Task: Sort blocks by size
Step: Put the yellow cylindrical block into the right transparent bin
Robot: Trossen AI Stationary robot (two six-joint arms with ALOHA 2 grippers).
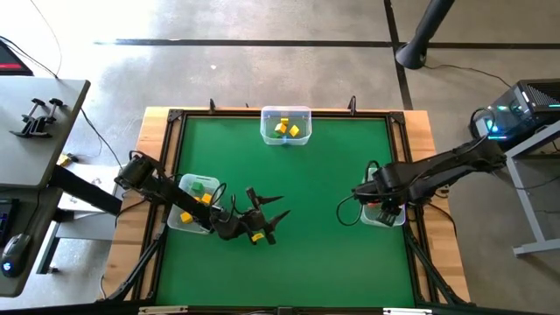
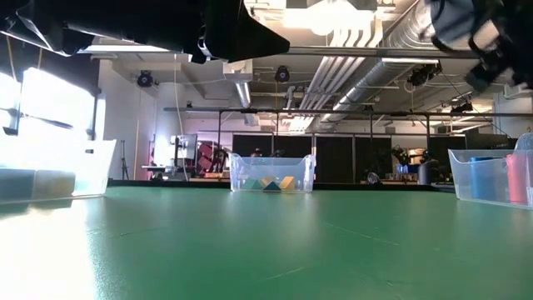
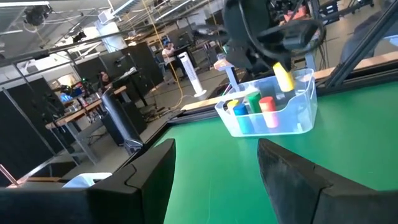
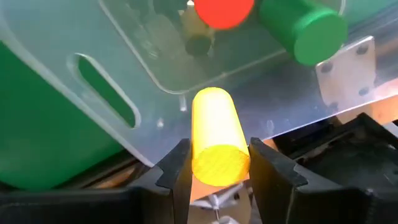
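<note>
Overhead, right gripper fingers pinching a yellow cylinder above the right bin — left gripper fingers spread, high over the green counter

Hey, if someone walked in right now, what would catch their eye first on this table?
Probably the right gripper, shut on a yellow cylinder above the clear bin at the table's right edge, where red, green and blue pieces already stand. On the left side, the left gripper hovers over the green mat, open.
</note>
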